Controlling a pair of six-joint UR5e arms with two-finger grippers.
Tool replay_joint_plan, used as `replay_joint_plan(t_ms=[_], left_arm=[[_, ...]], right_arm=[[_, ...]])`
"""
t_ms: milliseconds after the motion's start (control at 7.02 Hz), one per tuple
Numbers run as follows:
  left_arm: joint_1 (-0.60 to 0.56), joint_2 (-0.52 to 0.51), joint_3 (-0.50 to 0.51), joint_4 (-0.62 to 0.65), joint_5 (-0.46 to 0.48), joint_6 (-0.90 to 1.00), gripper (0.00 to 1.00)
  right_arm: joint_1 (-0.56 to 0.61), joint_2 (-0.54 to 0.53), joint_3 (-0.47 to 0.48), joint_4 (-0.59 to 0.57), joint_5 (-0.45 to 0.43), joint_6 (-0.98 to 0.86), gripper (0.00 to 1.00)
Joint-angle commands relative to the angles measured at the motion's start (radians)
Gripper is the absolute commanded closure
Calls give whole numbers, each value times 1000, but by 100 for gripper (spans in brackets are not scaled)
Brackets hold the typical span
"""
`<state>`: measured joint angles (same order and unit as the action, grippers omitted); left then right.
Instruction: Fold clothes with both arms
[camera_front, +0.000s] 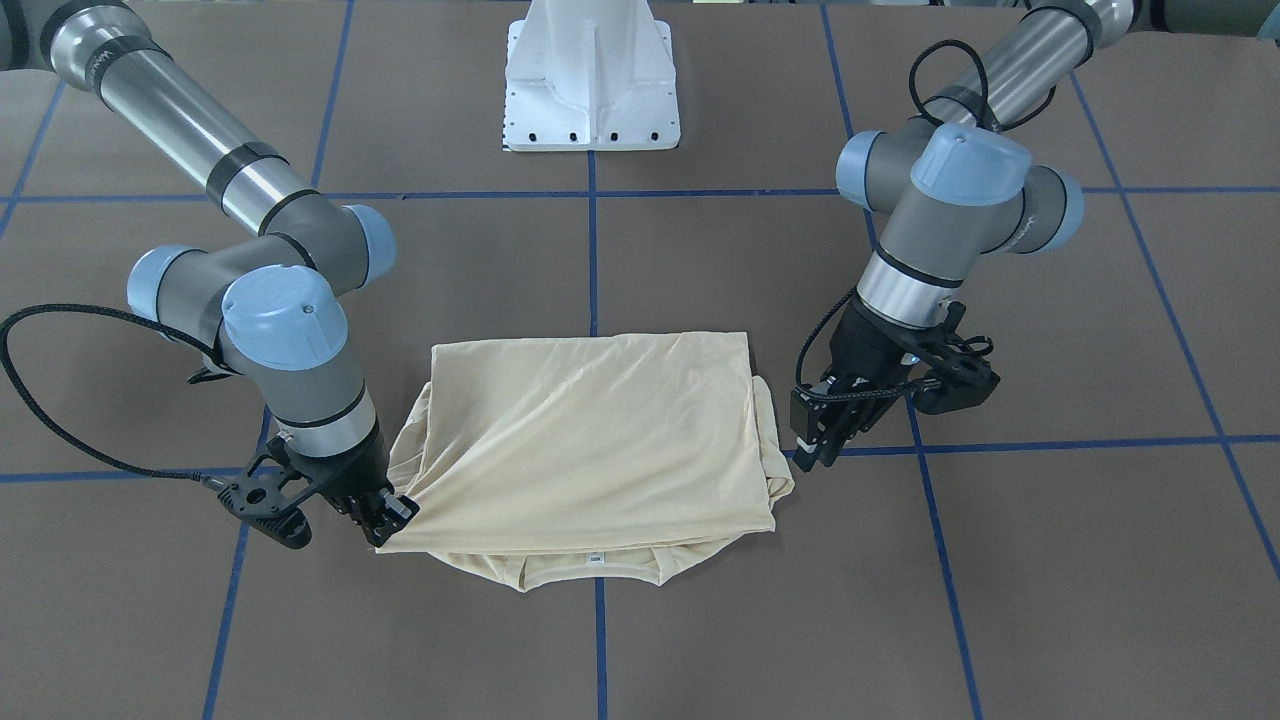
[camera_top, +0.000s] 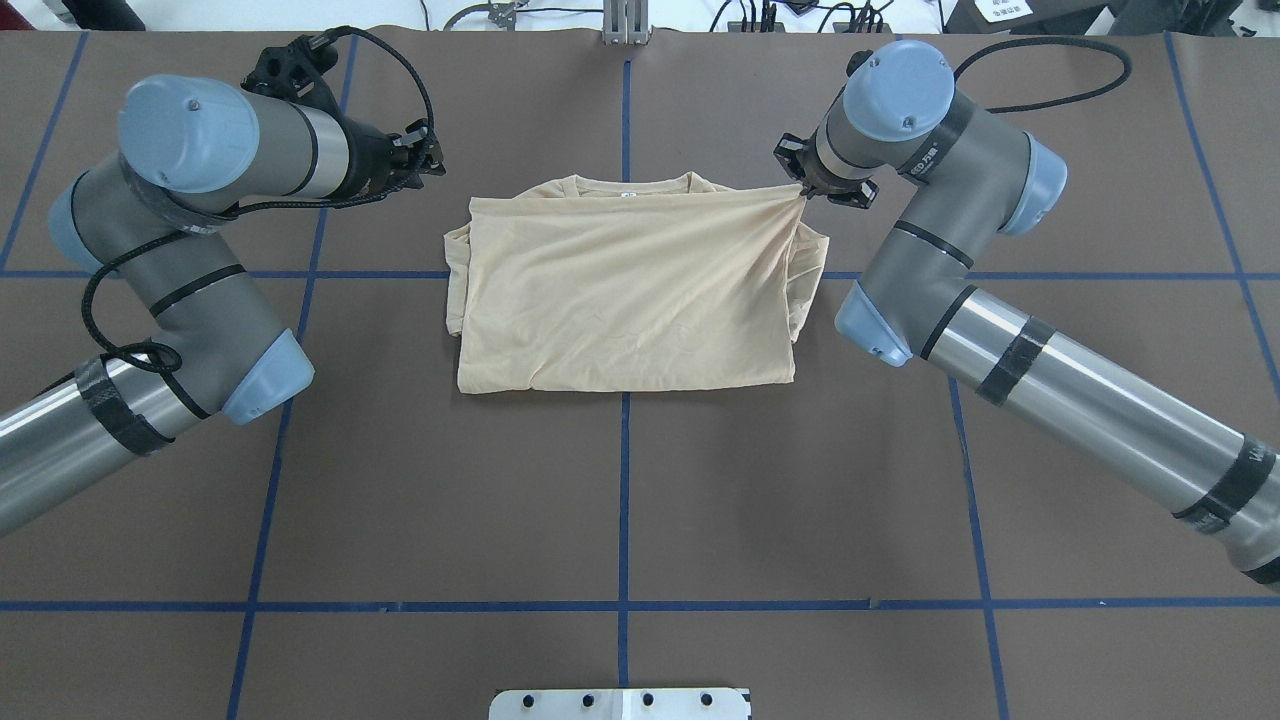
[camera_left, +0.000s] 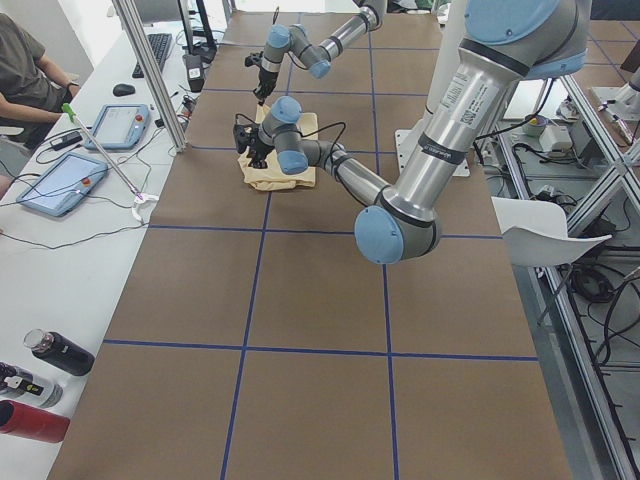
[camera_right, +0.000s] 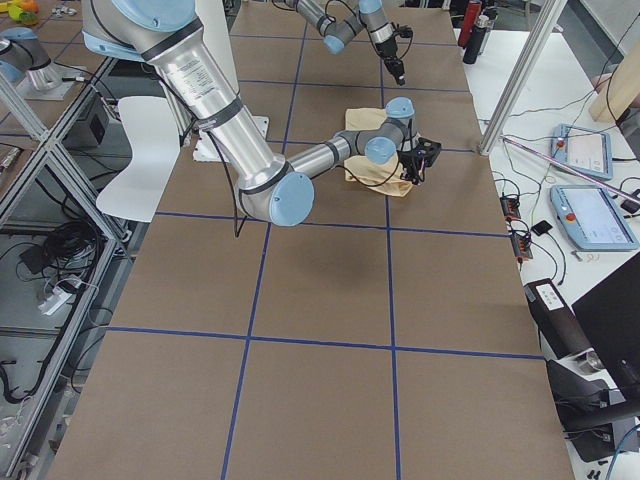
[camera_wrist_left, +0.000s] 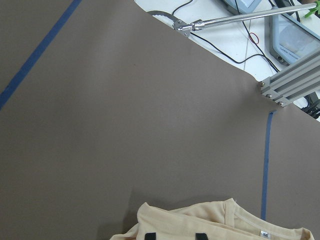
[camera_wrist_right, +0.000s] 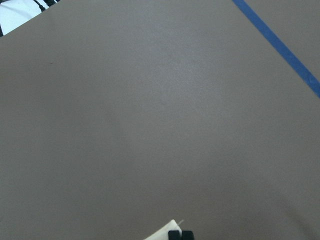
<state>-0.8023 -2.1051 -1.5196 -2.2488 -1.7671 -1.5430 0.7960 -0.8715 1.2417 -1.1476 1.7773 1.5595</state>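
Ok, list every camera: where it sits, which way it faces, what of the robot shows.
Front-facing: across the table, facing the robot, steeply down; left arm, right arm, white base, T-shirt.
Overhead: behind the robot, looking forward-down; both arms, T-shirt.
Exterior left: table end; left arm near, right far.
Exterior right: opposite end; right arm near.
Left wrist: down at table and collar; open left tool tips.
Right wrist: down at table; right tool shut on T-shirt corner.
Shared: front-facing and overhead both show the neck label.
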Motion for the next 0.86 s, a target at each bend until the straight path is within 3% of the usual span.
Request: replay_joint_plan(t_ms=[0, 285, 428, 570, 713], left_arm=[[-1, 0, 1, 0, 0, 0, 62], [-1, 0, 1, 0, 0, 0, 62], [0, 0, 1, 0, 0, 0, 62], [0, 0, 1, 0, 0, 0, 62], [0, 0, 1, 0, 0, 3, 62]], right_arm=[[-9, 40, -43, 0, -22, 2, 38], [-9, 63, -70, 0, -22, 7, 17], [-8, 60, -55, 3, -18, 8, 17], [-15, 22, 20, -9, -15, 14, 17], [-44, -82, 163, -21, -15, 64, 16]])
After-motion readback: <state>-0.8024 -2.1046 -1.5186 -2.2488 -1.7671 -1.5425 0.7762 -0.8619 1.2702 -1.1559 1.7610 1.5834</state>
